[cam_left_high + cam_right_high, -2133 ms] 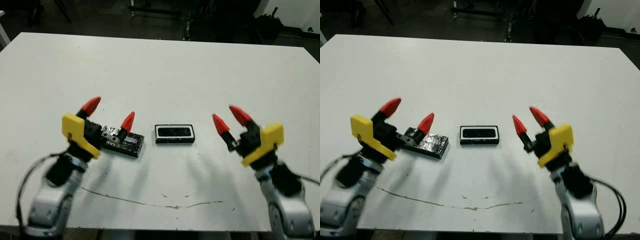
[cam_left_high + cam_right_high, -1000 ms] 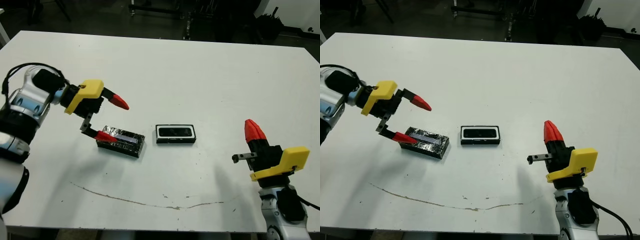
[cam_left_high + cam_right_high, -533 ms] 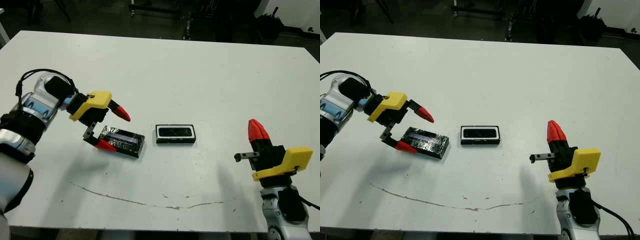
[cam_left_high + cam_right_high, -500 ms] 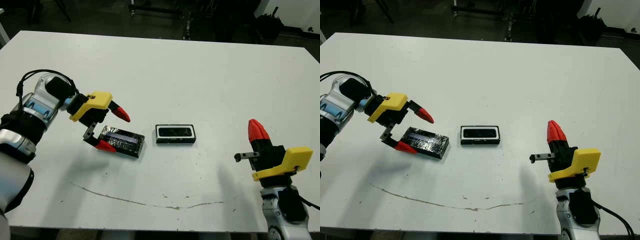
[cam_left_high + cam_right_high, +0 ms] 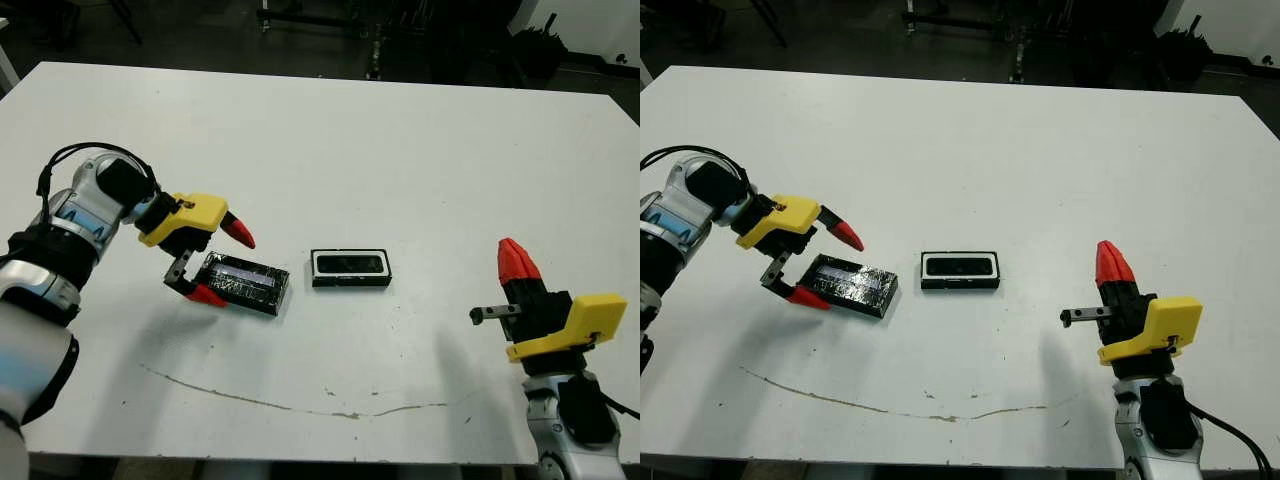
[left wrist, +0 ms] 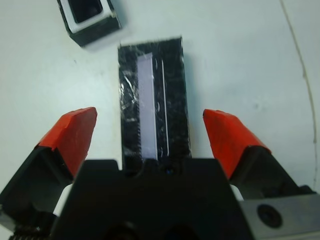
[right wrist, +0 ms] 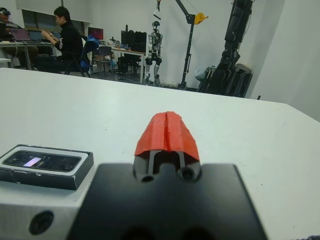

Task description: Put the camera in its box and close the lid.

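- Left gripper (image 5: 215, 262): fingers spread wide, holding nothing; it has dropped from above the table a second ago to table level, and its two red tips now straddle the near end of the lid
- Lid (image 5: 245, 283): glossy black slab lying flat on the white table (image 5: 400, 140), its long axis running straight out between the left gripper's fingers, neither finger touching it as far as the wrist view shows; unmoved over the last two seconds
- Box (image 5: 350, 267): white-lined tray just beyond the lid's far end, apart from it, with the camera (image 5: 351, 264) lying dark inside it; unmoved
- Right gripper (image 5: 1108, 272): tips pressed together, empty, held about level well off to the side of the box; it has pulled back from the box and closed
- Reading: insertion looks done; the step in hand is grasping the lid, and closing the fingers across its width appears to be next
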Controlling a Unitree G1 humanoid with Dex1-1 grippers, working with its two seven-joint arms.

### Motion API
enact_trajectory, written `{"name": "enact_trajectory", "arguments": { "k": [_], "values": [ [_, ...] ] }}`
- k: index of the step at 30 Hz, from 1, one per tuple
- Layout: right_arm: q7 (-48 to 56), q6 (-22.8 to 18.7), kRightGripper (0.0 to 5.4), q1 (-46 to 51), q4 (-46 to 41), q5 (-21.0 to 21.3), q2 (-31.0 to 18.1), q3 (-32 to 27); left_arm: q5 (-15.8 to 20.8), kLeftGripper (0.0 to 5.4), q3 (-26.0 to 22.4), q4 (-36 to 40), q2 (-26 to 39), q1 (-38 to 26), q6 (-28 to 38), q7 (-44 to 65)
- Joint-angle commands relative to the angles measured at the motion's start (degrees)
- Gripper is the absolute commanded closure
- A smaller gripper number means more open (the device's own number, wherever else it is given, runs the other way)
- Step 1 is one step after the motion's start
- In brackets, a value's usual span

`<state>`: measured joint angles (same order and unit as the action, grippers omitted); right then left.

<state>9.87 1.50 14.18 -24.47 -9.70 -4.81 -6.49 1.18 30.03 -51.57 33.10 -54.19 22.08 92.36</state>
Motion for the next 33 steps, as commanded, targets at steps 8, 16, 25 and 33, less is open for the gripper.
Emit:
{"name": "enact_trajectory", "arguments": {
  "k": [8,16,25,33],
  "values": [
    [-0.1,-0.5,5.39,0.2,0.0,0.2,-0.8,0.0,-2.1,0.0,-2.3,-5.4,-2.0,0.4,3.5,0.1],
    [0.8,-0.2,5.39,0.0,0.3,-0.6,-1.1,-0.2,-1.9,0.0,-2.5,-7.5,-2.7,0.0,-0.7,0.1],
    [0.7,-0.5,5.4,0.0,0.2,-0.6,-0.9,-0.3,-1.5,0.8,0.1,-6.4,-2.1,-0.8,-11.2,0.1],
    [0.6,-0.6,5.4,-0.1,0.3,-0.9,-0.8,-0.3,-2.5,1.99,-2.0,-3.5,-1.2,0.6,-10.9,0.1]
  ]
}}
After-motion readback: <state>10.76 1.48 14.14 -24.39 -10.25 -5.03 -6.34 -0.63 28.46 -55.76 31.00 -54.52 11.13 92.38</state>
